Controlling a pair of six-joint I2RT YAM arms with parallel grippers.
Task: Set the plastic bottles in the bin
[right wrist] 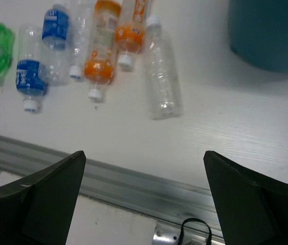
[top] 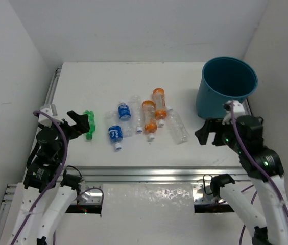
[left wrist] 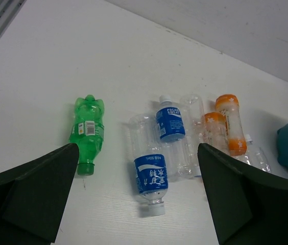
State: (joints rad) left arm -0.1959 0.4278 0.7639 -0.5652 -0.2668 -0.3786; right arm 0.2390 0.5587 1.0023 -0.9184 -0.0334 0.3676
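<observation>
Several plastic bottles lie in a loose row mid-table: a green one, two clear blue-labelled ones, a plain clear one, two orange ones with white caps, and a larger plain clear one. The teal bin stands upright at the far right. My left gripper is open and empty, just left of the green bottle. My right gripper is open and empty, in front of the bin and right of the large clear bottle.
An aluminium rail runs along the table's near edge, also in the right wrist view. White walls close in the table at the left, back and right. The bin stands close to the right wall.
</observation>
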